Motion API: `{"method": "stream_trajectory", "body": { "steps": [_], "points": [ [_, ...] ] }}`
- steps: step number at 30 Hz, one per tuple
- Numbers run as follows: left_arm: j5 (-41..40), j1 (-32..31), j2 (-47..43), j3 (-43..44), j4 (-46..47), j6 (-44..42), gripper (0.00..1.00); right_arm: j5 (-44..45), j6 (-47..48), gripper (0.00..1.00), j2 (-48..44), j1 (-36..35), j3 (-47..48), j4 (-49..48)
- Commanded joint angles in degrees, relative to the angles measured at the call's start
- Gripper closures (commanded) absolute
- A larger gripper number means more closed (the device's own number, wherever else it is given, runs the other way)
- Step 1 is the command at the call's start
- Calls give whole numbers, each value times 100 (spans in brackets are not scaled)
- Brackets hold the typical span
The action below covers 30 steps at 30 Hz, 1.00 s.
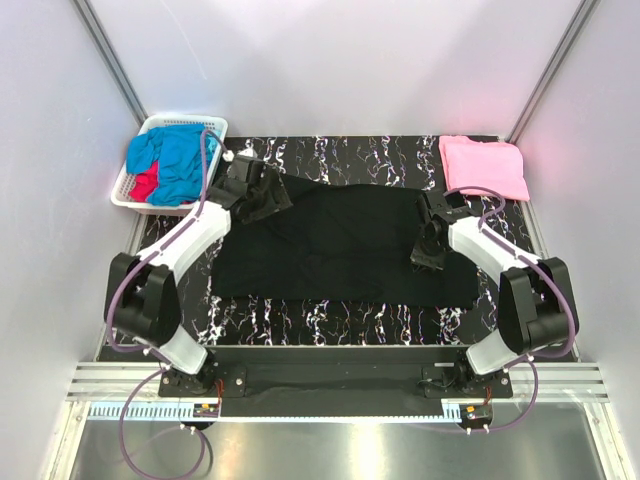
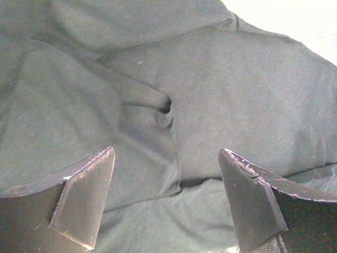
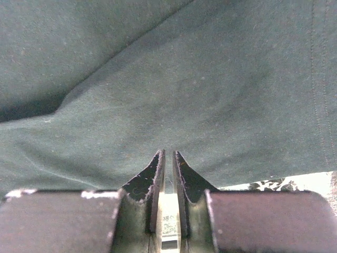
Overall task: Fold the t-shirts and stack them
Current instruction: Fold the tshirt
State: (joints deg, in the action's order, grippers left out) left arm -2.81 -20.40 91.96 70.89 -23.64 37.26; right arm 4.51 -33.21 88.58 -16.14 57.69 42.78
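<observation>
On the dark marbled surface (image 1: pixel 330 315), between my two arms, the large black t-shirt (image 1: pixel 340 240) lies spread out, one sleeve reaching toward the far left. My left pincer (image 1: pixel 258 195) hangs over that sleeve area, released. In the left wrist view its fingers (image 2: pixel 87 195) stand wide apart above rumpled cloth (image 2: pixel 253 95), with a small pucker between folds just ahead of them. My right pincer (image 1: pixel 428 255) sits at the shirt's right edge, clenched to a narrow slit. In the right wrist view its tips (image 3: pixel 168 153) meet smooth cloth (image 3: pixel 184 79), and I cannot tell whether any fabric is pinched there. A strip of the surface shows at the lower right of that view. The pink t-shirt (image 1: pixel 485 165) lies folded at the far right corner, apart from the black one. At the far left corner, the white slotted basket (image 1: pixel 125 195) holds the bright blue t-shirt (image 1: pixel 175 160) and the red t-shirt (image 1: pixel 147 185), bunched together.
</observation>
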Motion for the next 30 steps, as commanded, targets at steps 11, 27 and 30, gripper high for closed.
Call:
{"method": "stream_trajectory", "body": {
  "steps": [11,27,30],
  "points": [
    [-132,19,-784,-1508,-686,563,15,366,333,80,862,-47,945,46],
    [-799,-139,-514,-2027,-1406,897,16,-12,535,66,1365,-29,647,-113],
    [-1045,-306,-425,-2106,-1529,1055,16,-21,544,66,1277,-21,621,-104]
  ]
}}
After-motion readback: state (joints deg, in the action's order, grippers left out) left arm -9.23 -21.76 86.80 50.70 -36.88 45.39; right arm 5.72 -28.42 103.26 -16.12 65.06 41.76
